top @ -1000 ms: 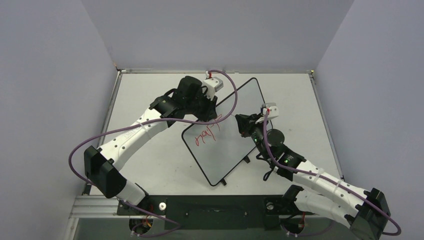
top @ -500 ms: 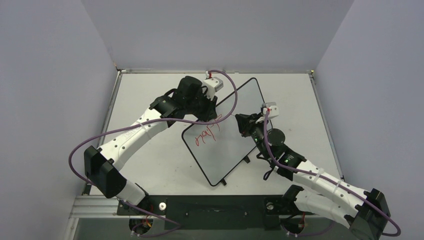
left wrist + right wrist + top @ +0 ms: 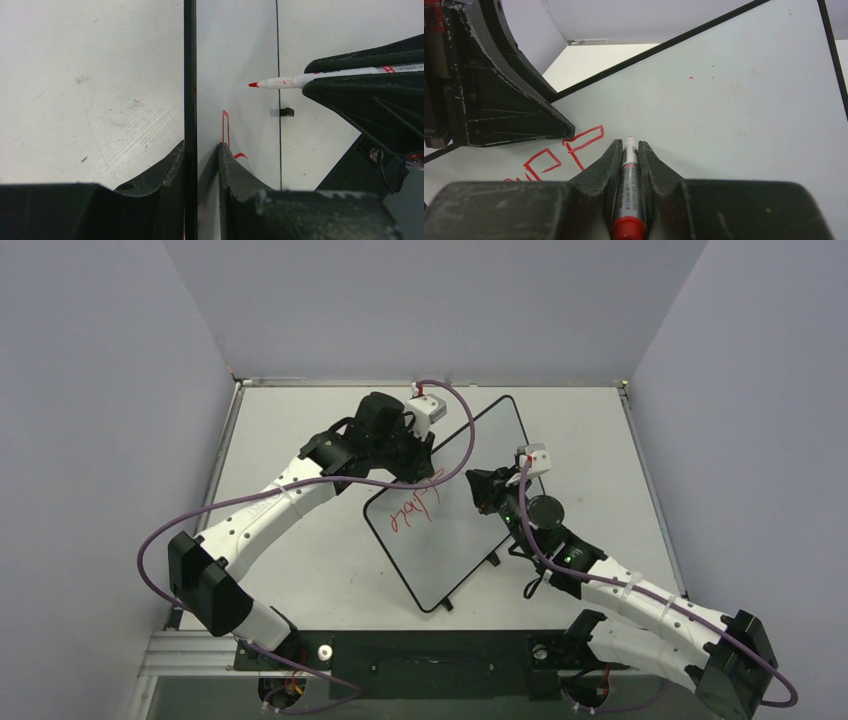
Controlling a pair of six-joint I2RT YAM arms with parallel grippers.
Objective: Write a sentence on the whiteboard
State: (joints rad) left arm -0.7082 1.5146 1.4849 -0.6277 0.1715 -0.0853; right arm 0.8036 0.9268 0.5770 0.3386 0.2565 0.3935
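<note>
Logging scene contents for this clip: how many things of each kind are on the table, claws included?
Whiteboard: 1
Red marker: 1
Black clips: 2
Claws, left claw and right claw: 2
Total: 6

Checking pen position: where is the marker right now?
In the right wrist view the marker is clamped in the right gripper, its tip over the whiteboard just beyond the red lettering.
</note>
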